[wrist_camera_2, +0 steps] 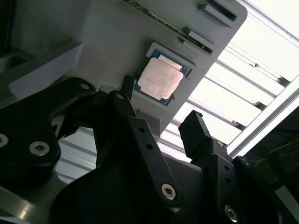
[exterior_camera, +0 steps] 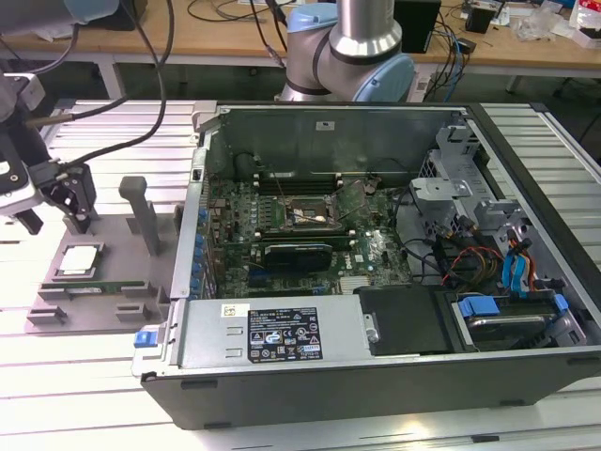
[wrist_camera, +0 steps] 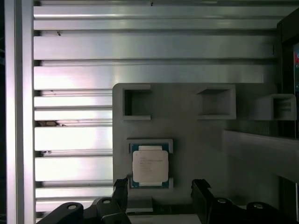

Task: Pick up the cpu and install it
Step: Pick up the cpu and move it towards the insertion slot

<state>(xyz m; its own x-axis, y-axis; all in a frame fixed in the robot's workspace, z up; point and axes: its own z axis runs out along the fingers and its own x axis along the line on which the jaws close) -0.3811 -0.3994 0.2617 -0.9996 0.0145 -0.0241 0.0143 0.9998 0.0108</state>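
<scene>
The cpu (exterior_camera: 78,260) is a small square chip with a silver top, lying flat in a recess of the grey holder plate (exterior_camera: 117,246) at the exterior view's left. My gripper (exterior_camera: 75,209) hangs just above and behind it, open, with nothing between its black fingers. In both wrist views the cpu (wrist_camera_2: 160,78) (wrist_camera: 150,167) lies just beyond the two spread fingertips (wrist_camera_2: 195,127) (wrist_camera: 201,189), apart from them. The motherboard socket (exterior_camera: 300,214) sits inside the open computer case (exterior_camera: 282,343).
A long green memory stick (exterior_camera: 105,286) lies on the holder plate in front of the cpu. A grey upright post (exterior_camera: 141,211) stands on the plate between gripper and case. The slatted aluminium table (exterior_camera: 84,413) surrounds everything. Cables and drive bays (exterior_camera: 488,254) fill the case's right part.
</scene>
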